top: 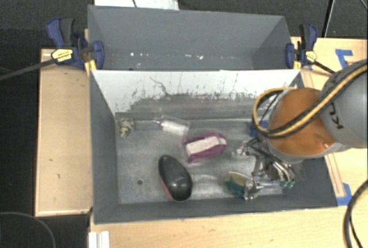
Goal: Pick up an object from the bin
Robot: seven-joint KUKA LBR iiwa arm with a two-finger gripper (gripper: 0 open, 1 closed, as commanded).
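Inside the scuffed bin point(138, 175) lies a black oval point(175, 178).

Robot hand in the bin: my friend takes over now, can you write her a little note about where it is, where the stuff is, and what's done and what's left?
Hand: the hand is low in the front right corner of the bin, right beside a small green thing. I cannot tell if it has gripped it.
Things: a black oval thing lies front middle, a purple-and-white packet behind it, a small clear piece near the back wall, a tiny bit back left.
Done: nothing lifted out yet.
Left: grip one thing, probably the green one, and lift it clear.
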